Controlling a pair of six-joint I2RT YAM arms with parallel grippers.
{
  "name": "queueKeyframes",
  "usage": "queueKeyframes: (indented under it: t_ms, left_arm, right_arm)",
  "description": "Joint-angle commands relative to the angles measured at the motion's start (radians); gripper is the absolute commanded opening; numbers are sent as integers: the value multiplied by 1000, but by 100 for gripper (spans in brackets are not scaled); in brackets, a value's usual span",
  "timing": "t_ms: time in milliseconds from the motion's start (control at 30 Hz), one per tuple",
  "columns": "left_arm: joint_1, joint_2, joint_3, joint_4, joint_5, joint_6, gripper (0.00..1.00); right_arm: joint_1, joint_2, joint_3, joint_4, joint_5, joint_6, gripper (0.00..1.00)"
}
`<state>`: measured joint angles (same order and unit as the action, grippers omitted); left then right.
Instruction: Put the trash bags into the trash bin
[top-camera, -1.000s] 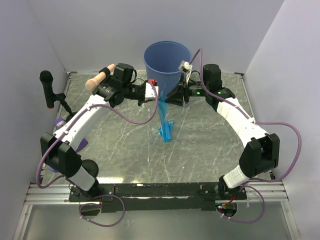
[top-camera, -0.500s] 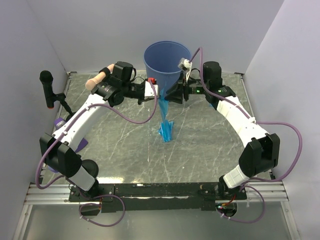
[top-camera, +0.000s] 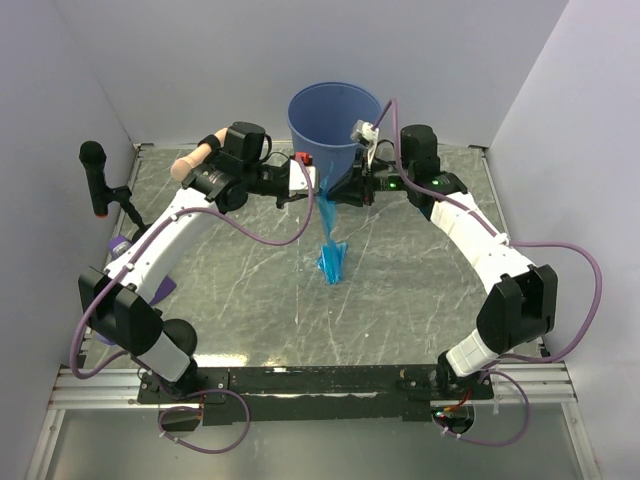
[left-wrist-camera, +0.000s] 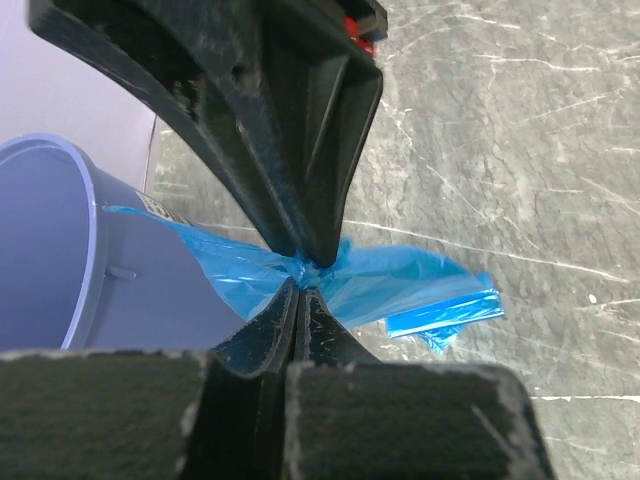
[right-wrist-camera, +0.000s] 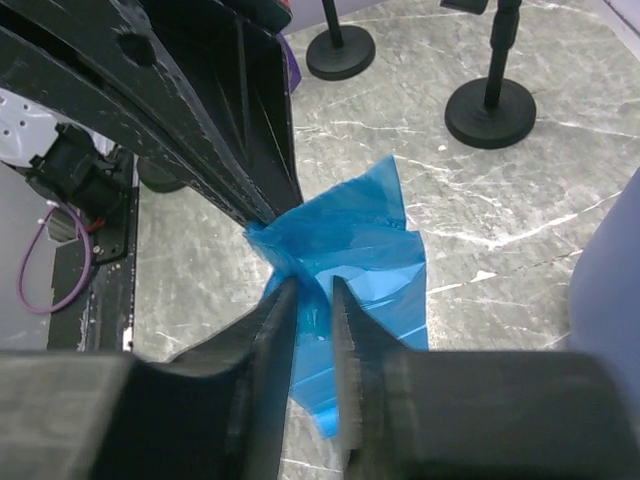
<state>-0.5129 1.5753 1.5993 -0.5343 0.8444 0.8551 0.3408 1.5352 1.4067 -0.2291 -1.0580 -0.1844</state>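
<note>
Here, the trash bin (top-camera: 325, 145) is found upright at the middle of the table's (top-camera: 420, 300) far edge, with its mouth turned up. Just in front of it the trash bag (top-camera: 327, 228), a thin translucent blue film, is held up by its bunched top. Its lower end is laid crumpled on the marbled surface, nearer the table's middle. The left gripper (top-camera: 320, 188) is seen clenched on that bunched top, its fingers pressed together and film squeezed out on both sides. The right gripper (top-camera: 336, 194) is placed opposite it, almost tip to tip. Its fingers are set narrowly apart with film between them (whether that film is actually pinched cannot be told).

In the left wrist view the trash bag (left-wrist-camera: 400, 285) is spread out beside the trash bin (left-wrist-camera: 50, 250), with the left gripper (left-wrist-camera: 300, 275) closed over it. In the right wrist view the trash bag (right-wrist-camera: 350, 240) hangs under the right gripper (right-wrist-camera: 312, 290).
</note>
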Motion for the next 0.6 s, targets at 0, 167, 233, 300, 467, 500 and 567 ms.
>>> queueKeyframes:
  t_ms: [0, 167, 233, 300, 467, 500, 567]
  left_arm:
    - [-1, -43, -2, 43, 29, -24, 1]
    - [-1, -35, -9, 31, -8, -8, 1]
    - [-3, -37, -16, 36, -24, -4, 1]
    - [-3, -40, -25, 49, -37, -10, 1]
    - [-3, -38, -24, 45, -50, -10, 1]
    - [-3, -38, -24, 45, -51, -11, 1]
    - [-3, -41, -30, 62, -60, -27, 1]
  right_arm:
    - [9, 11, 48, 17, -39, -24, 17]
    - [-5, -3, 40, 74, -53, 81, 8]
    - [-9, -12, 31, 94, -48, 123, 0]
    - [-11, -27, 18, 102, -24, 144, 0]
    - [-48, -58, -40, 148, 13, 249, 0]
    - [-54, -63, -55, 145, 27, 256, 0]
    - [-59, -72, -74, 126, 52, 244, 0]
